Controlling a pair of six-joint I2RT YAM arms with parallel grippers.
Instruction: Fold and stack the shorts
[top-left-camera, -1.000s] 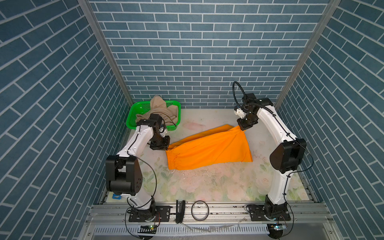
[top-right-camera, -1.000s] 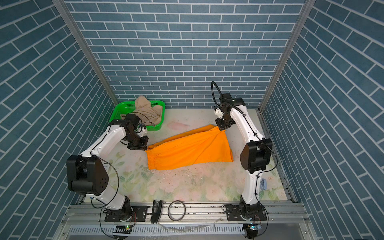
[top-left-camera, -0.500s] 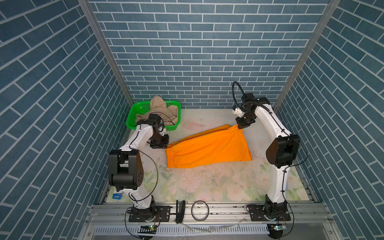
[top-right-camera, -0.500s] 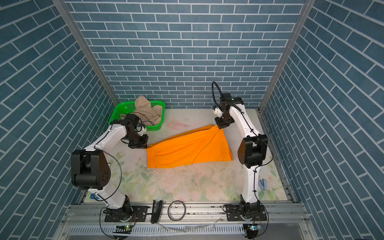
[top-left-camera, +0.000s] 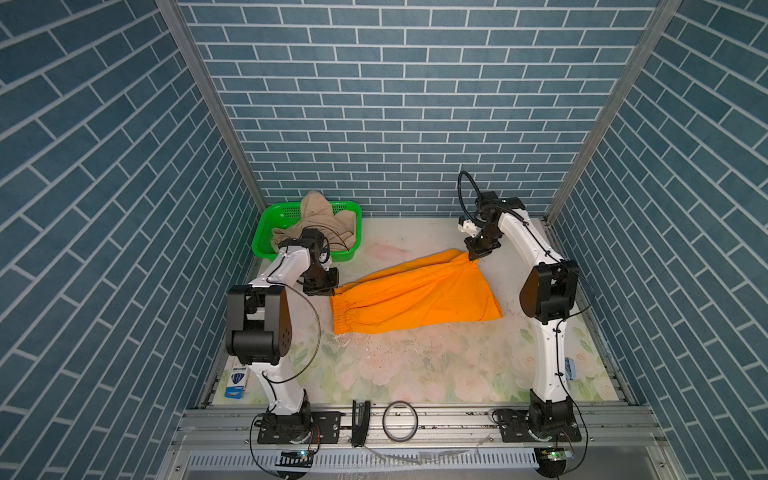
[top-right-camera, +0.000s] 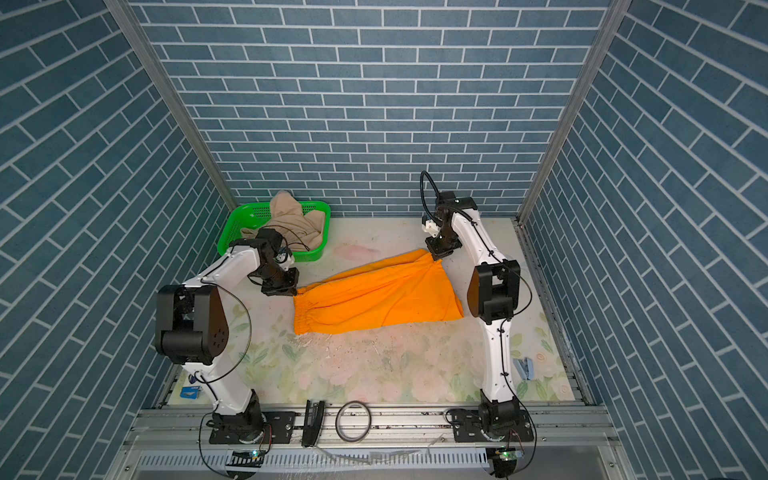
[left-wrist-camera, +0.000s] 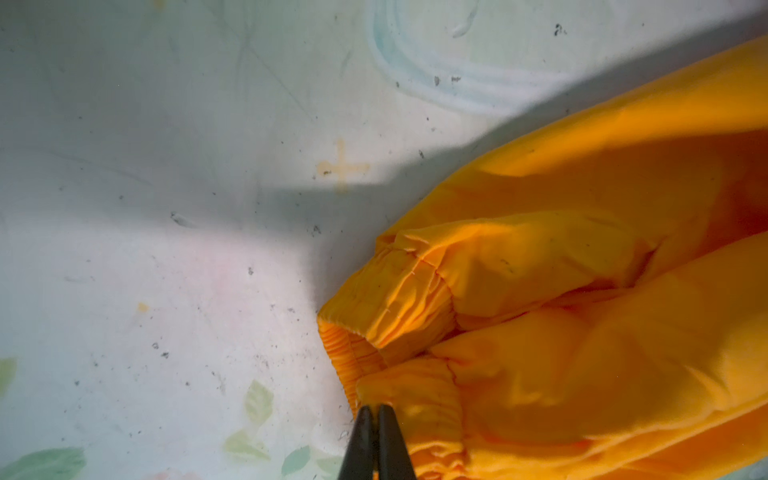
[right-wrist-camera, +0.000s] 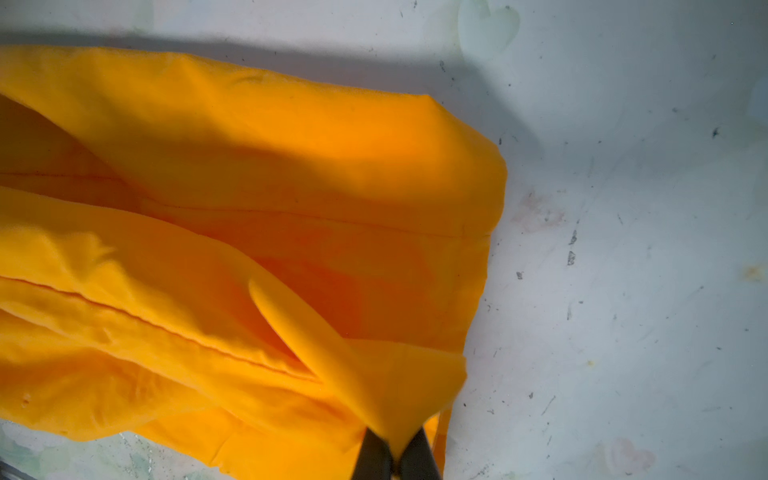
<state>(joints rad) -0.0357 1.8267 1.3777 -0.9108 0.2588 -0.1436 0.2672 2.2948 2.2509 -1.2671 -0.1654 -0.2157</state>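
Observation:
The orange shorts (top-left-camera: 411, 293) (top-right-camera: 374, 297) lie stretched across the flowered table, gathered waistband at the left, leg hems at the right. My left gripper (top-left-camera: 330, 290) (left-wrist-camera: 376, 411) is shut on the far corner of the waistband (left-wrist-camera: 415, 399). My right gripper (top-left-camera: 473, 255) (right-wrist-camera: 395, 446) is shut on the far corner of the leg hem, lifting a peak of cloth (right-wrist-camera: 374, 374). The beige shorts (top-left-camera: 318, 222) (top-right-camera: 291, 222) sit crumpled in the green basket (top-left-camera: 266, 232) (top-right-camera: 232, 226) at the back left.
The basket stands just behind my left arm, by the back wall. A black ring (top-left-camera: 400, 420) and a black clip (top-left-camera: 360, 422) lie on the front rail. Small blue packets (top-left-camera: 237, 384) lie beside the left arm's base. Brick walls close in three sides.
Both grippers have lowered the far edge of the orange shorts a little. Both have stayed shut on the cloth.

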